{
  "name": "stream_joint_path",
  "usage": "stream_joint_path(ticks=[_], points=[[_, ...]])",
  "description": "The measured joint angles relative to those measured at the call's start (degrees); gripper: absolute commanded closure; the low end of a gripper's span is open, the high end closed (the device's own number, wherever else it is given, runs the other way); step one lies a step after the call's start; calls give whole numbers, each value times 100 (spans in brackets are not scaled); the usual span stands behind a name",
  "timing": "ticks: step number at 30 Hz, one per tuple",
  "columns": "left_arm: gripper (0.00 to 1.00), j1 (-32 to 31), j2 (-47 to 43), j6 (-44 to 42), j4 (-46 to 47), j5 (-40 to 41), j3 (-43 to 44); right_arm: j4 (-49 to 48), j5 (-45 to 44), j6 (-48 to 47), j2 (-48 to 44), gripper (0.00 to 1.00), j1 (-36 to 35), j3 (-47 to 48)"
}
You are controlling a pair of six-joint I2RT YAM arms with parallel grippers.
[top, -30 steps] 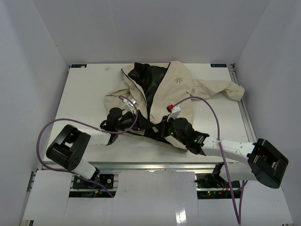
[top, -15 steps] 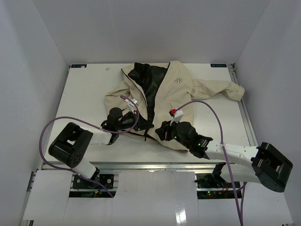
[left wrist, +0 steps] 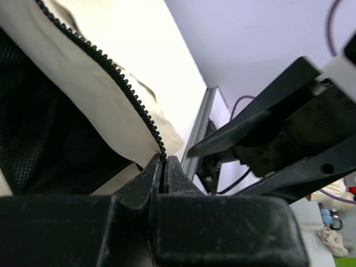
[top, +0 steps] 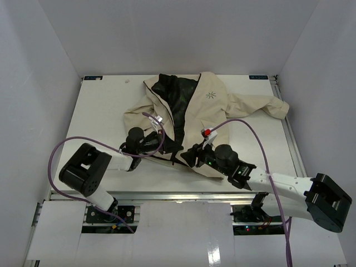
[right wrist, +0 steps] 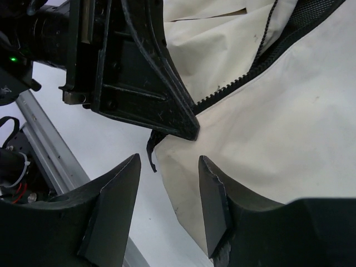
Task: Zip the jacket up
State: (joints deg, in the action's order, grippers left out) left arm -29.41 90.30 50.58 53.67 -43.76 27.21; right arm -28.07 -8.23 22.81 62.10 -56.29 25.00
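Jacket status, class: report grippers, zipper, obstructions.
Left gripper shut on jacket at zipper bottom. Right gripper open, close beside. Jacket unzipped. Grippers crowd each other.

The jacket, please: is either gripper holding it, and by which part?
The left gripper pinches the jacket at the bottom end of its zipper track; the right gripper holds nothing.

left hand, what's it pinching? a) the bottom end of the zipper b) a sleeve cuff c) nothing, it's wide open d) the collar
a: the left wrist view shows the left hand shut on the lowest teeth of the zipper, at the jacket hem.
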Motion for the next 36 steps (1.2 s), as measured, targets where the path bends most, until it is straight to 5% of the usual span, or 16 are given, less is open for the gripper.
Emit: stream_joint_path(ticks=[13,36], points=[[100,0,547,1065,1811,-242,-222,-1048,232,471,717,51,-4,-126],[100,-2,972,1698,2151,-216,-266,-1613,256,657,884,66,-2,-526]])
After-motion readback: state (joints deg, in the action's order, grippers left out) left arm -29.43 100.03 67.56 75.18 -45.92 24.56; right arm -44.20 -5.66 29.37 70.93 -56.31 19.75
